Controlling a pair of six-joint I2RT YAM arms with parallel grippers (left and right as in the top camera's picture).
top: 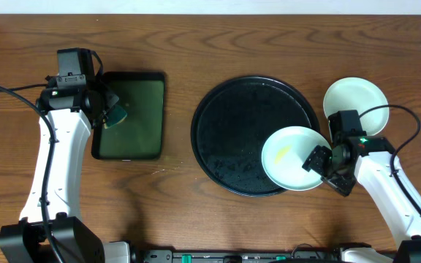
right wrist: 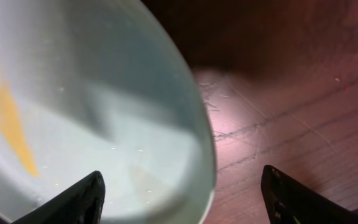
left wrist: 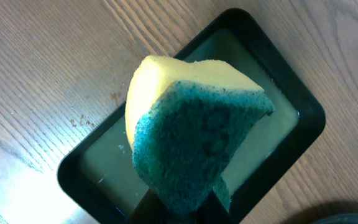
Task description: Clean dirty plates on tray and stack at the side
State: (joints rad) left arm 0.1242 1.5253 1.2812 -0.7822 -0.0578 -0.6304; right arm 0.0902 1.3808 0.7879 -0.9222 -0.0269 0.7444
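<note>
Table (top: 196, 44) bearing the round black tray (top: 225, 124) at centre and a green tray (top: 134, 109) to its left. Smeared plate (top: 292, 157), marked with a yellow streak, overlaps the tray's lower right rim; the right gripper (right wrist: 180, 186), jaws apart, straddles that plate's edge. Second plate (top: 355, 98) lies on the table right of the tray. Sponge (left wrist: 197, 143), clamped in the closed left gripper (top: 105, 109), hangs over the green tray

Left jaws clamped, right jaws apart.

table (top: 269, 36): brown wood | on it: round black tray (top: 232, 131); green tray (top: 134, 117) left; plate (top: 354, 98), seemingly clean, right
</note>
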